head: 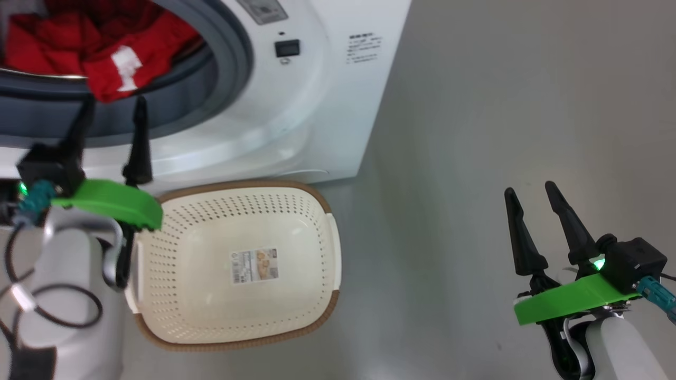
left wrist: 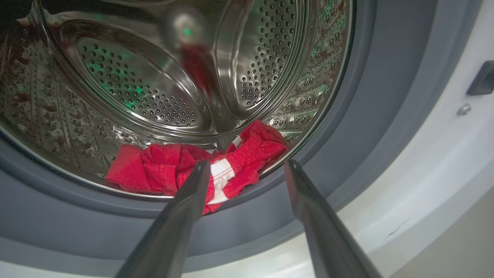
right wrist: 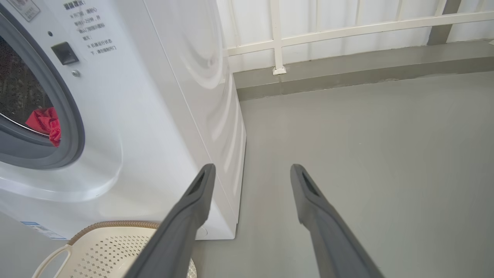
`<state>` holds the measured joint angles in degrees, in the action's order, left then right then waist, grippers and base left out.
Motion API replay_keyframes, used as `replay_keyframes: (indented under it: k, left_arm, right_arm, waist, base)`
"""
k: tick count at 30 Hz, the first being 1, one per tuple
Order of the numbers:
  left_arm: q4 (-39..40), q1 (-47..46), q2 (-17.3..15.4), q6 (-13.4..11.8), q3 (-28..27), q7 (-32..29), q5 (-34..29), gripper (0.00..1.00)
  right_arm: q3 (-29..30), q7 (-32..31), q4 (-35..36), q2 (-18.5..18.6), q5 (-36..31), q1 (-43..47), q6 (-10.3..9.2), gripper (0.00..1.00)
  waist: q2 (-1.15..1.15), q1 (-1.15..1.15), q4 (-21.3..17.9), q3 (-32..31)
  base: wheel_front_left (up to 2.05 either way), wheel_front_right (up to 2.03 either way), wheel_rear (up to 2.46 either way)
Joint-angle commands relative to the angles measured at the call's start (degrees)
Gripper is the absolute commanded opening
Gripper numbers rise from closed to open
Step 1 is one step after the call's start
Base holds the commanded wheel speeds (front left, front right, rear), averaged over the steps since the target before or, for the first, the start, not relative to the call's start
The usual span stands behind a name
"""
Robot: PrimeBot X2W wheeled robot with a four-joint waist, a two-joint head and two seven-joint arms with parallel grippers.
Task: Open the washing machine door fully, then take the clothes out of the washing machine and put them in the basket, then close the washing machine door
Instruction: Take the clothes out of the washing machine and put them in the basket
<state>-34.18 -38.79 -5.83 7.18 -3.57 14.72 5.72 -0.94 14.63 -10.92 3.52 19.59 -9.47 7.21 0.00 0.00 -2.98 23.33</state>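
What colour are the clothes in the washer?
Bright red with white bits; the clothes show best in the left wrist view.

You can read nothing for certain here. On the white front of the washing machine point(head: 338, 116), right of the drum opening, you have a block of small dark print point(head: 364, 49) in Chinese characters too fine to make out, with a grey label point(head: 262, 10) to its left and a pale blue label point(right wrist: 38, 228) low down near the basket point(head: 296, 221), both illegible. The sticker point(head: 253, 265) on the basket's floor carries tiny print and a picture, unreadable too
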Motion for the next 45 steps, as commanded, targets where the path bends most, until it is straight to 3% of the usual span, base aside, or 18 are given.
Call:
replay_keyframes:
  k: [1,12,26,38,39,40,42,45]
  left_arm:
    - [-0.5,-2.7,-2.8,0.3,-2.0,0.3,-1.0,1.0]
    - [-7.9,-13.0,-7.2,-0.4,-4.2,0.3,-2.7,1.0]
    - [-16.8,-19.5,-13.0,-2.9,-6.2,0.3,-3.6,1.0]
    - [-25.4,-22.6,-14.5,-1.6,-5.1,0.3,-3.0,1.0]
    - [-25.7,-22.7,-14.5,-1.6,-5.0,0.3,-3.0,0.86]
    - [-25.9,-22.8,-14.4,-1.6,-4.8,0.3,-3.0,0.62]
    - [-26.5,-23.1,-14.3,-1.6,-4.5,0.3,-3.1,0.25]
    - [-26.9,-23.4,-14.1,-1.7,-4.2,0.3,-3.1,0.12]
  right_arm:
    - [-1.6,0.4,1.5,0.1,0.2,-1.3,0.28,1.0]
    - [-2.7,0.4,1.8,-0.4,0.6,-3.6,0.28,1.0]
    - [-4.5,0.4,2.3,-0.6,1.3,-4.8,0.28,1.0]
    - [-4.6,0.4,2.9,-0.6,1.8,-5.1,0.28,1.0]
    - [-4.6,0.4,2.9,-0.6,1.8,-5.1,0.28,1.0]
    - [-4.7,0.4,3.0,-0.6,1.8,-5.2,0.28,1.0]
    - [-4.7,0.4,3.1,-0.6,1.9,-5.2,0.28,1.0]
    - [-4.8,0.4,3.3,-0.6,1.9,-5.3,0.28,1.0]
  waist:
    - [0.0,0.0,-3.6,4.0]
    - [0.0,0.0,-7.0,8.2]
    - [0.0,0.0,-10.7,11.5]
    - [0.0,0.0,-11.1,12.4]
    - [0.0,0.0,-11.1,12.4]
    - [0.0,0.0,-11.0,12.4]
    - [0.0,0.0,-11.0,12.3]
    - [0.0,0.0,-10.9,12.1]
  base:
    - [0.0,0.0,0.0]
    - [0.0,0.0,0.0]
    - [0.0,0.0,0.0]
    - [0.0,0.0,0.0]
    - [0.0,0.0,0.0]
    - [0.0,0.0,0.0]
    - [0.0,0.0,0.0]
    - [0.0,0.0,0.0]
